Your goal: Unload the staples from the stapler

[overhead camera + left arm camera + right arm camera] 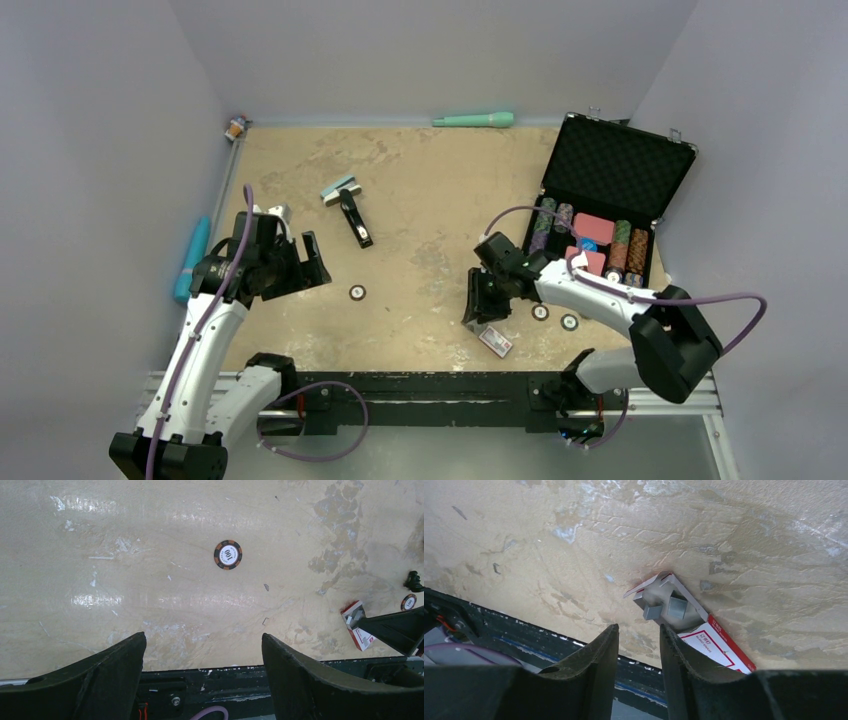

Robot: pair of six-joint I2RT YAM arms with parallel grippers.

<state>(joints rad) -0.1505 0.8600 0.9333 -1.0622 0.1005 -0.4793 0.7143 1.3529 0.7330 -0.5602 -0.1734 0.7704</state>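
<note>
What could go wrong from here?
The small red-and-white cardboard staple box lies open by the table's near edge, just ahead of the right pincer; a nudge might spill its grey staple strips or push it off. Reaching for the slim black stapler could sweep the round orange-and-black poker chip.

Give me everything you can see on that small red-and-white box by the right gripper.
The box looks like white cardboard with red edging and red print, lying flat on the tan table near its front edge. Its end flap is open, and grey staple strips show inside, one jutting out. The right gripper, slightly open, sits just short of it; no contact shows.
</note>
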